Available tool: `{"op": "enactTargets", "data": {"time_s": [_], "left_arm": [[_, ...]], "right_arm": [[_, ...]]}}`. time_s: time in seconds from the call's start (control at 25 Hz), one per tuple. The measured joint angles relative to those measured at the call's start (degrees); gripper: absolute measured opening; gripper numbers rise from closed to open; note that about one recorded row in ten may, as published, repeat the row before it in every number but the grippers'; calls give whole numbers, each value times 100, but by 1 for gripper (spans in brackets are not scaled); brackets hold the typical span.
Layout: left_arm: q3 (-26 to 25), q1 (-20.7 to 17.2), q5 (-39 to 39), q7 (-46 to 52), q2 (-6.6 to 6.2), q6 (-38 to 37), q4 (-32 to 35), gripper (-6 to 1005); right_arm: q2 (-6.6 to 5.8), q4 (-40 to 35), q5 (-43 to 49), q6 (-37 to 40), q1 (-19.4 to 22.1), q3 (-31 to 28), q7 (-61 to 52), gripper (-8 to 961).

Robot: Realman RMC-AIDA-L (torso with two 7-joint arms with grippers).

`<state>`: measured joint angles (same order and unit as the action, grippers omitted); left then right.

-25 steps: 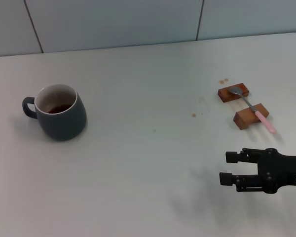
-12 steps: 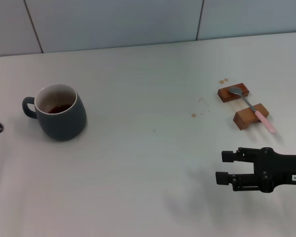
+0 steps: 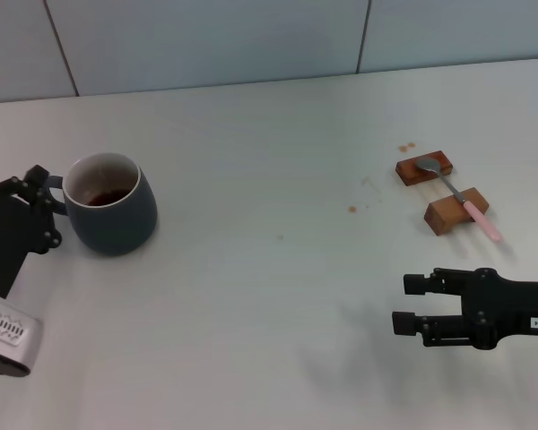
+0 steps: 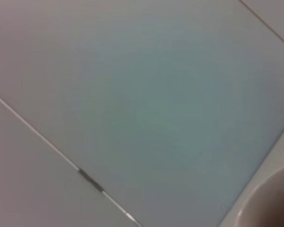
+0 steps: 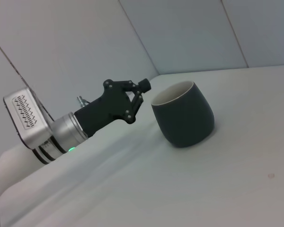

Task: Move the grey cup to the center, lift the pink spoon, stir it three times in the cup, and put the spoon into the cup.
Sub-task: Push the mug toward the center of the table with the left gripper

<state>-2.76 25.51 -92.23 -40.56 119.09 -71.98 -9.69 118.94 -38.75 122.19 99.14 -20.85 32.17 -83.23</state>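
Left gripper point(image 3: 43, 204) at grey cup point(image 3: 115, 211) handle, jaws shut; right gripper point(image 3: 407, 307) low, jaws parted.

Table middle: bare white table point(image 3: 278, 296) between cup and blocks, open to pass.
Cup point(image 3: 110, 202): at 9 o'clock; left gripper point(image 3: 38, 208) crowds its handle side, the 3 o'clock side is free.
Spoon point(image 3: 457, 197): at 2 o'clock, bridging two wooden blocks point(image 3: 455, 211).
Right gripper point(image 3: 414, 305): fingers apart, at 5 o'clock, well apart from the blocks.
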Motion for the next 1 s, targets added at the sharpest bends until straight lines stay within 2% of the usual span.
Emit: {"op": "enactTargets", "data": {"time_s": [0.44, 1.0], "left_arm": [[11, 187, -9, -101, 0, 383, -61, -2], [27, 527, -766, 21, -1, 687, -152, -2]], "right_arm": [[5, -1, 59, -9, 12, 0, 0, 801], [3, 79, 208, -17, -61, 118, -3, 802]]}}
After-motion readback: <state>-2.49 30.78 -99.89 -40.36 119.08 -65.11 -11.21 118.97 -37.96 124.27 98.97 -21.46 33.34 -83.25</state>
